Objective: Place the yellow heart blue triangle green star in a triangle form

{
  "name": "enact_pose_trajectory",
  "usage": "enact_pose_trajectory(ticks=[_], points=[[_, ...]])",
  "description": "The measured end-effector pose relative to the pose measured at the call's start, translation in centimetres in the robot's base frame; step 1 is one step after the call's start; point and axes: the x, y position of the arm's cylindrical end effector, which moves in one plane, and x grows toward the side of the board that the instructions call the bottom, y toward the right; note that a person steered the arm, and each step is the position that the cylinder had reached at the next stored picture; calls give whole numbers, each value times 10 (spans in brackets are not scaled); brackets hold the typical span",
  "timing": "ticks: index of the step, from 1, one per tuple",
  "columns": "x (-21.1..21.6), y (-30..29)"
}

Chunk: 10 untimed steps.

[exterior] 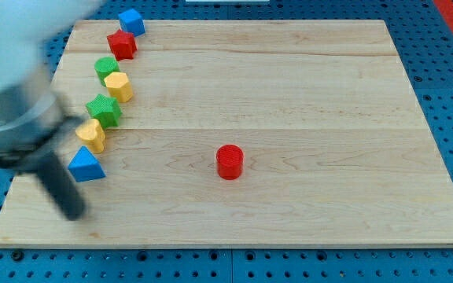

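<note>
Eight blocks sit on the counter [289, 94], seven of them strung in a line down the view's left edge. Top to bottom: blue cube [131, 21], red star-ish block [121, 44], green block [106, 69], yellow block [119, 86], green star [103, 109], yellow heart [91, 135], blue triangle [86, 165]. A red cylinder [230, 161] stands alone near the middle, well apart from the rest.

The three task blocks are the bottom three of that line, nearly touching one another, roughly collinear. No triangle form yet.

The end effector is a bare rod, so it has no jaws to spread or press together and it holds nothing. The arm is motion-blurred. My tip [74, 214] rests on the counter at the view's bottom left, just below and slightly left of the blue triangle, not clearly touching it.

Key relation: all three targets lie toward the view's top from the tip, stacked along one near-vertical axis, with the blue triangle nearest. Judgement: one block needs to be pushed sideways toward the view's right to break the line. The risk is nudging the neighbours, since they are packed tight.
</note>
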Motion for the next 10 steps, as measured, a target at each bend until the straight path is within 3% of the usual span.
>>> enact_pose_trajectory(ticks=[1, 3, 4, 6, 7, 8, 10], points=[[-47, -37], [-63, 132], [-79, 175], [-35, 15], [-79, -13], [-107, 18], [-125, 107]])
